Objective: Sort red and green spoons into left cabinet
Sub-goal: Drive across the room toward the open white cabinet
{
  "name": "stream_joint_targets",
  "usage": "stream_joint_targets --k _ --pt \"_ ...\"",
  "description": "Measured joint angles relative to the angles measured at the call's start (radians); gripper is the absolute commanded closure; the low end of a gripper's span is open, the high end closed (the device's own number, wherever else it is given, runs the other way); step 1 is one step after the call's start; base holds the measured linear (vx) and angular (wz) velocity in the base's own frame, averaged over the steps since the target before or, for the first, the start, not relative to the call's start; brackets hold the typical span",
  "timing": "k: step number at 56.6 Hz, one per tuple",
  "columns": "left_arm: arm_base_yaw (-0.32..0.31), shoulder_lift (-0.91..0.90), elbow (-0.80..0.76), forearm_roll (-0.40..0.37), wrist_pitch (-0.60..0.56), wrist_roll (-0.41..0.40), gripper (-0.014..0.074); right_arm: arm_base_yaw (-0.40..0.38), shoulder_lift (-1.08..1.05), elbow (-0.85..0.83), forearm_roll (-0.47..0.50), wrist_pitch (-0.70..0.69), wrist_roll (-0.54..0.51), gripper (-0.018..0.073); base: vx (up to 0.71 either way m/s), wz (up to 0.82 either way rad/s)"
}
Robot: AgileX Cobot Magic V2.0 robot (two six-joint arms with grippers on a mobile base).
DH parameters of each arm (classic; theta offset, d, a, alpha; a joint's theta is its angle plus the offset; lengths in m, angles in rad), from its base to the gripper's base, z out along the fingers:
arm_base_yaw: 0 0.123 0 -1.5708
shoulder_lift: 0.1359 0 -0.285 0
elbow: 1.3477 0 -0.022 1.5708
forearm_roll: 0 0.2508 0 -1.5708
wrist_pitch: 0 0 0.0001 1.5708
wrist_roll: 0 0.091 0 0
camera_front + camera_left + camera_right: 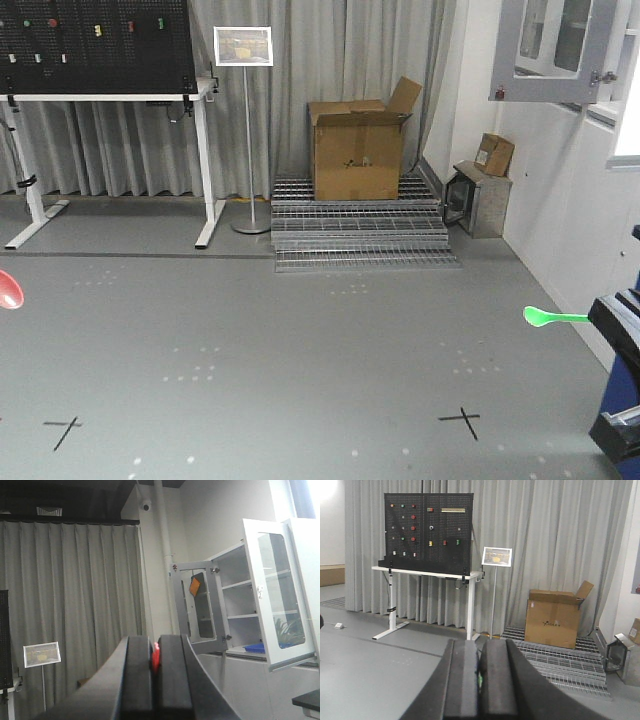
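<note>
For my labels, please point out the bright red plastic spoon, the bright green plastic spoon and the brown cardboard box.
Red spoon (8, 290): front view, bowl.
Green spoon (537, 316): front view, bowl.
Cardboard box (358, 158): front view, front face.

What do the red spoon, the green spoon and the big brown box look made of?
The red spoon: likely plastic, uniform bright colour, smooth; only its bowl shows. The green spoon: likely plastic too, thin, evenly bright green. The brown box: cardboard, matte brown, with folded-open flaps.
</note>
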Motion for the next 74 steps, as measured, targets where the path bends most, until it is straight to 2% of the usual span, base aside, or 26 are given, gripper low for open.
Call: stream_joint_targets --k 74 --pt "0.000 0.001 0.000 0.002 0.001 0.000 0.0603 0.000 0.000 0.000 -0.001 0.001 0.000 0.0568 0.58 0.10"
